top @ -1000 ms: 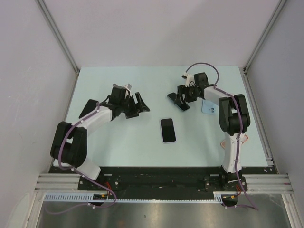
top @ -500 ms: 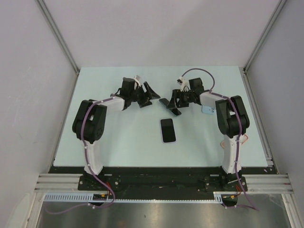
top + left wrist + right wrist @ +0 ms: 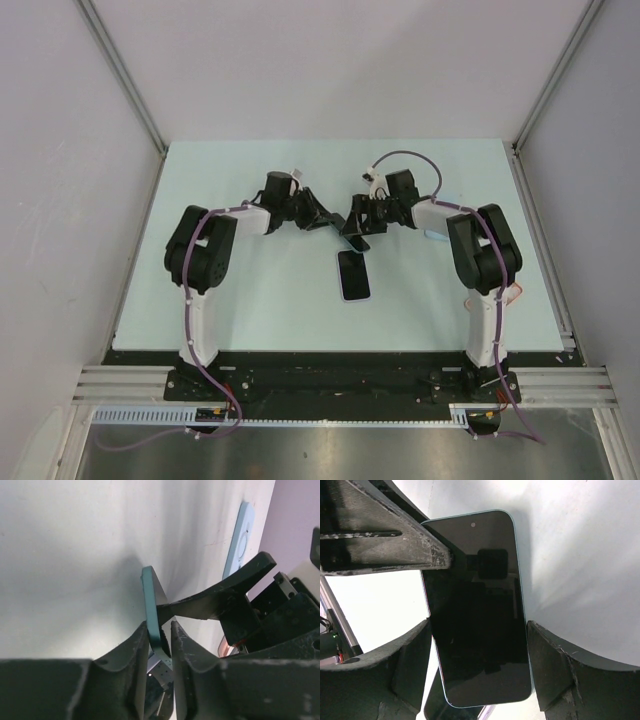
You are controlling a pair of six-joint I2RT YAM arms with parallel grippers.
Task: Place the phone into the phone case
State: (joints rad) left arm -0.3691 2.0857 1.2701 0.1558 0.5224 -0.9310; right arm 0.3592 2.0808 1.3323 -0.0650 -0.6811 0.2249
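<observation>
A phone with a black screen and teal edge (image 3: pixel 477 615) hangs above the table's middle, held from both sides. My right gripper (image 3: pixel 479 630) is shut across its width, one finger on each long side. In the left wrist view the phone (image 3: pixel 151 600) shows edge-on, and my left gripper (image 3: pixel 160 625) is shut on its thin end. In the top view the left gripper (image 3: pixel 333 218) and right gripper (image 3: pixel 358 222) meet tip to tip. The light blue phone case (image 3: pixel 437 228) lies flat beside the right forearm, partly hidden by it; the phone case (image 3: pixel 240 540) also appears far off in the left wrist view.
A second phone (image 3: pixel 353 274), dark screen up with a pale lavender edge, lies on the table just below the held one; its corner (image 3: pixel 432 702) shows under it. A pink-edged flat thing (image 3: pixel 512 293) sits beside the right arm. Metal rails bound the table's sides.
My left arm swung right to the centre and its jaws shut on the phone's end. My right gripper carried the phone left to meet it.
</observation>
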